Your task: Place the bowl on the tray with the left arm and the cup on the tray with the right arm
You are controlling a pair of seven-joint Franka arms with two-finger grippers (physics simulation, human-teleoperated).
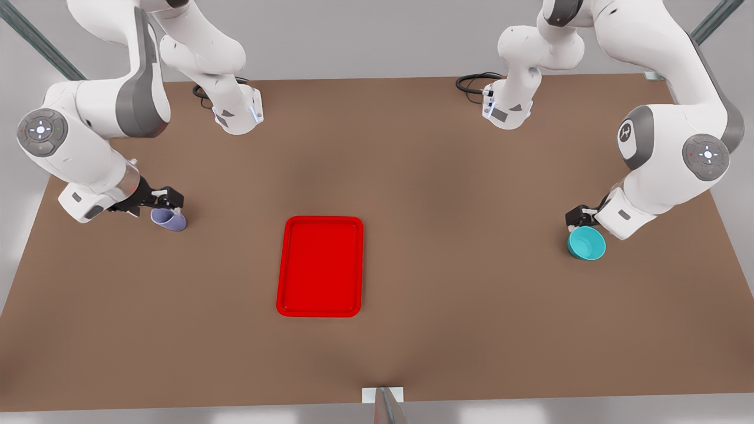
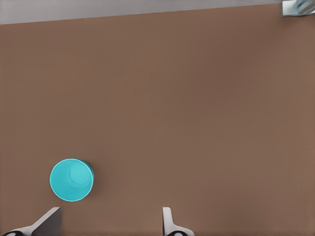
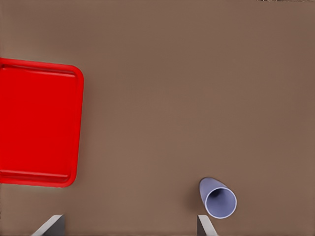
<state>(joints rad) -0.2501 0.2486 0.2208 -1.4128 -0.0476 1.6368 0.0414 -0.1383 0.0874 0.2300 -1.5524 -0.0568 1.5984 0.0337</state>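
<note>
The teal bowl [image 1: 587,243] stands on the brown table at the front view's right. My left gripper [image 1: 580,221] hovers just behind it, open. In the left wrist view the bowl [image 2: 71,179] lies just ahead of one fingertip [image 2: 49,221], not centred between the two. The lavender cup [image 1: 169,219] rests on the table at the front view's left, with my open right gripper [image 1: 168,200] right over its far side. The right wrist view puts the cup [image 3: 219,199] beside one fingertip [image 3: 204,223]. The red tray [image 1: 320,266] lies flat mid-table with nothing on it, and also appears as the tray [image 3: 39,123] in that view.
The brown table [image 1: 471,188] stretches wide between both arms and the tray. Both arm bases with black cables [image 1: 477,79] stand at the far edge. A small metal bracket [image 1: 383,397] sits at the near edge.
</note>
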